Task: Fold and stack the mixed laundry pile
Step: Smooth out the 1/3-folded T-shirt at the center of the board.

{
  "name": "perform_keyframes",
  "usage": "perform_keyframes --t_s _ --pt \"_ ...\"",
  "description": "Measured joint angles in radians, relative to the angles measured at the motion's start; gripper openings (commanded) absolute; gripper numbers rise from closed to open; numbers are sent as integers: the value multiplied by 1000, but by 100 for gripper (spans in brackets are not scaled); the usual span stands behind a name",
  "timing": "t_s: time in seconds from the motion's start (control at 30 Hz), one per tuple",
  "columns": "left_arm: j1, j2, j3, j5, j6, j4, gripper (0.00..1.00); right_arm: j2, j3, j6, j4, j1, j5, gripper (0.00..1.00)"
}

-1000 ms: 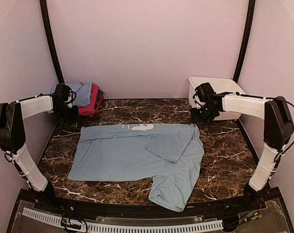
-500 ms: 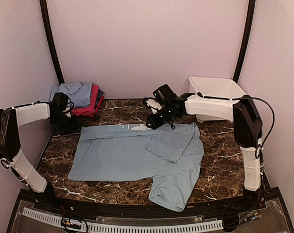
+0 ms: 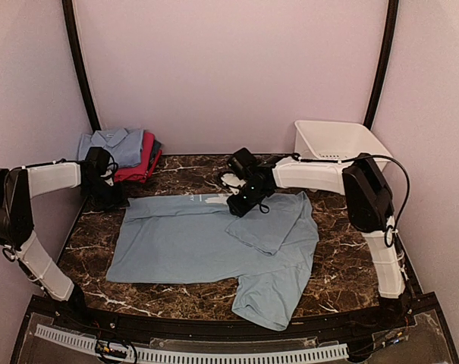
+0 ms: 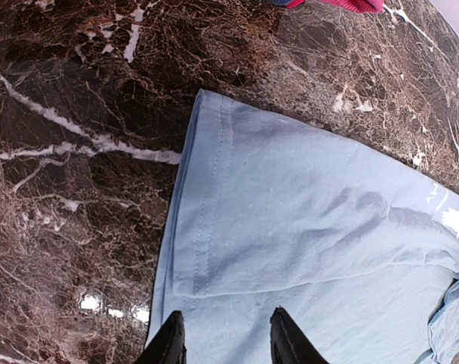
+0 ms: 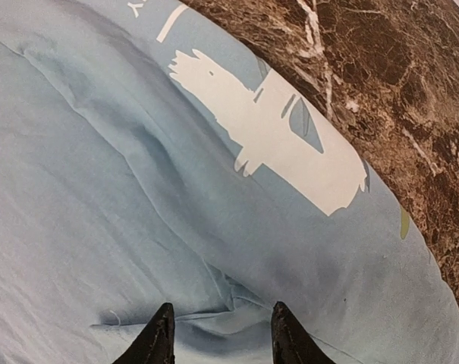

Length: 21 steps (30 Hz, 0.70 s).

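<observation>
A pale blue tee (image 3: 206, 239) with a white print (image 5: 278, 140) lies spread on the dark marble table (image 3: 350, 250), one sleeve folded over its right half. My right gripper (image 3: 240, 203) is open above the tee's far edge, its fingertips (image 5: 159, 334) over a crease near the print. My left gripper (image 3: 111, 199) is open at the tee's far left corner, and the hem (image 4: 206, 197) shows between its fingers (image 4: 170, 345). A stack of folded garments (image 3: 127, 152), pale blue, magenta and dark, sits at the back left.
A white plastic tub (image 3: 337, 142) stands at the back right. Black frame posts rise at both back corners. Pink walls close in the table on three sides.
My right arm swung left from the tub to the middle of the tee's far edge. My left gripper moved slightly toward the tee's far left corner.
</observation>
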Motion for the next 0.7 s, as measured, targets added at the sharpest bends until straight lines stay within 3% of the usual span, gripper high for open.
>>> perform_keyframes --t_s 0.2,0.43,0.53,0.67,0.7 --pt "-6 14 0 -1 -1 0 38 60 15 -18 -25 0 56 29" --pt "-6 27 0 -9 -1 0 38 68 20 -24 -44 0 88 2" --pt "-6 37 2 -16 -2 -1 38 63 14 -24 -45 0 93 0" --pt "-6 57 13 -33 -2 -5 38 23 -29 -28 -45 0 97 5" --pt "-6 63 15 -35 -2 -5 38 7 -42 -32 -46 0 97 2"
